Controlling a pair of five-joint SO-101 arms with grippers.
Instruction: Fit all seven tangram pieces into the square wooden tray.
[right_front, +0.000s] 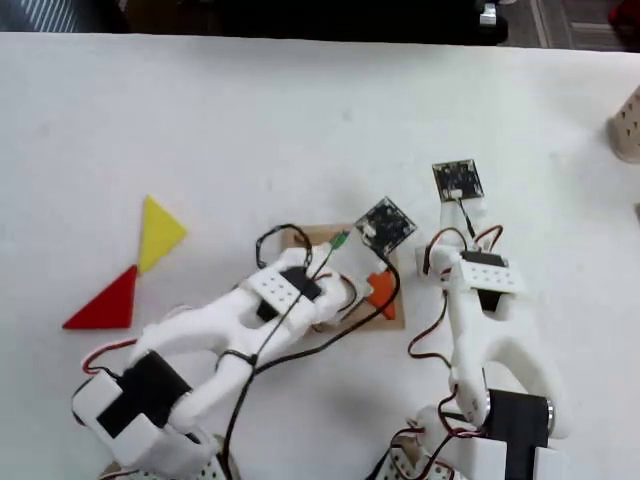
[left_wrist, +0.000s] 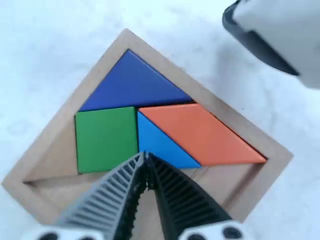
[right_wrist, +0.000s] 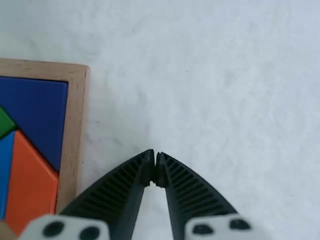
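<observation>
**High view.** The tray (right_front: 398, 316) sits centre-front on the white bench (right_front: 300, 120). It is mostly covered by the left arm (right_front: 220, 325), which lies across it. An orange piece (right_front: 381, 296) shows at the tray's right side. A yellow triangle (right_front: 160, 232) and a red triangle (right_front: 105, 302) lie nearly tip to tip on the bench, well apart from the tray on its left. Judgement: these two are stock waiting to be placed. The right arm (right_front: 480, 310) stands just beside the tray's right edge.

**Left wrist view.** Five pieces lie flat in the tray, packed edge to edge against one corner.
- The dark blue triangle (left_wrist: 132, 80) fills the corner.
- The green square (left_wrist: 106, 140) sits below it.
- The light blue triangle (left_wrist: 160, 145) is wedged between the square and the orange piece.

Judgement: packing tight from the corner keeps the bare wooden strip in one usable block for the pieces not yet in.

The left end effector (left_wrist: 146, 160) hangs over that bare strip. Its jaws are pressed together and hold nothing.

**Right wrist view.** The right end effector (right_wrist: 154, 165) is over bare bench, just outside the tray's rim. Its jaws are closed tip to tip and hold nothing. Judgement: it is parked clear so the left arm has room over the tray.

Task more than half done.
</observation>
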